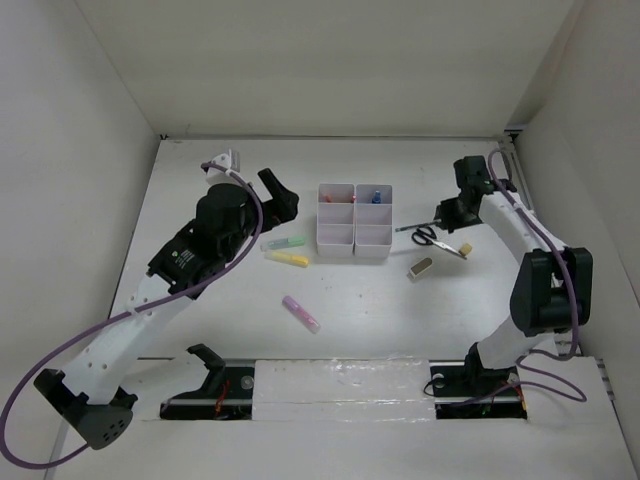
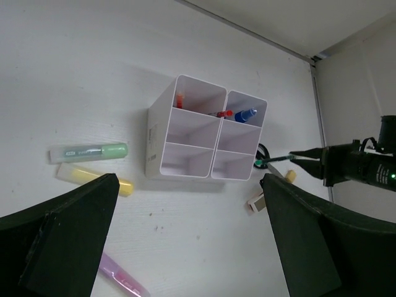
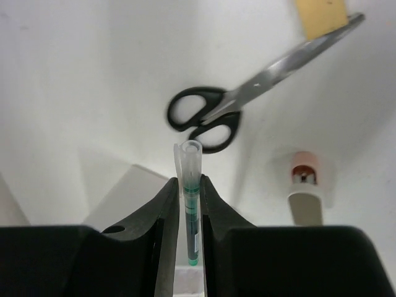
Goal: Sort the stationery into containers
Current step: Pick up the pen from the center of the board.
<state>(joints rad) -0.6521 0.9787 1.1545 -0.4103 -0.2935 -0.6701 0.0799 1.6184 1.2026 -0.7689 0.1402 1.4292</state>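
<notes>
1. Table (image 1: 400, 320): white top, holding everything below.
2. Left arm (image 1: 190, 260): reaches over the left half of the table. The left pincer (image 2: 189, 182) hangs near the tray's left side with its jaws spread wide and nothing between them.
3. Right arm (image 1: 545, 290): reaches over the right half. The right pincer (image 3: 190, 189) is clamped on a thin pen, just right of the tray.
4. Tray (image 2: 156, 142): white, six square compartments two by three, standing mid-table.
5. Scissors (image 3: 244, 91): black handles, lying flat to the right of the tray, below the right pincer.
6. Green highlighter (image 2: 90, 151) and yellow highlighter (image 2: 93, 178): lying side by side just left of the tray.
7. Pink highlighter (image 1: 300, 313): alone on the table, nearer the arm bases than the tray.
8. Thin pen (image 3: 187, 158): clear cap, green inside, held level with its free end just beside the tray's right wall.
9. Beige eraser (image 1: 420, 266): on the table near the scissors, on their near side.
10. Small yellow piece (image 3: 318, 15): at the tip of the scissor blades.
11. Red pen (image 2: 179, 100): standing in the far-left compartment.
12. Blue piece (image 2: 245, 115): in the far-right compartment, with a red tip beside it.
</notes>
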